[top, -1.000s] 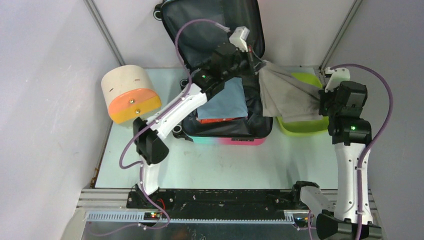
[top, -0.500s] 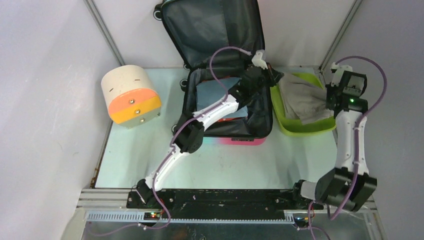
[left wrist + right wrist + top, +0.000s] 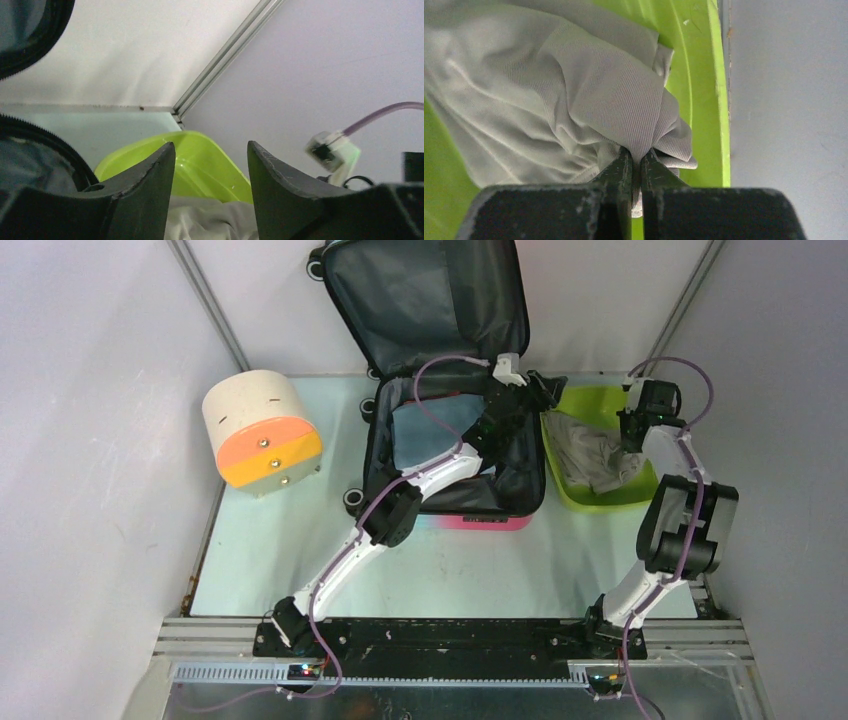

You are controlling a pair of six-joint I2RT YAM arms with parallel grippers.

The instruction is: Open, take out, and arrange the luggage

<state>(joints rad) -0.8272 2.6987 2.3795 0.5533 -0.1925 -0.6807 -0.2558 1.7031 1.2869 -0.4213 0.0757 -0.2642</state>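
Left gripper (image 3: 545, 390) is hovering over the gap where the luggage (image 3: 420, 300) meets the lime-green tub (image 3: 600, 502). Its fingers are standing wide apart and nothing is sitting between them. In its wrist view the tub's rim is showing straight ahead through the gap, and a bit of grey cloth (image 3: 590, 450) is showing low between the fingers. The luggage's dark zipped edge is curving in at the left finger's side.

The luggage is lying open, mostly to the left of and behind this gripper. The base is resting flat on the table (image 3: 450, 570). The lid is standing up behind it toward the back wall, with its dark grey lining facing out. The pink-and-teal shell is showing only as a strip along the base's near edge. A blue-grey cloth (image 3: 430, 430) is lying folded inside the base, beneath the left arm's forearm. One black wheel (image 3: 352, 498) is poking out at the base's near left corner.

Right gripper (image 3: 636, 170) is reaching down into the tub with its jaws pressing together on a fold of the grey cloth. The pinched fold is rising from between the fingertips. The rest of the cloth is bunching ahead of them and off to their left, lying on the tub floor. The tub wall is running close along the right of the fingers.

A cream-and-orange cylinder (image 3: 262, 430) is sitting on the table beyond the luggage, on the side away from both grippers and well apart from them.
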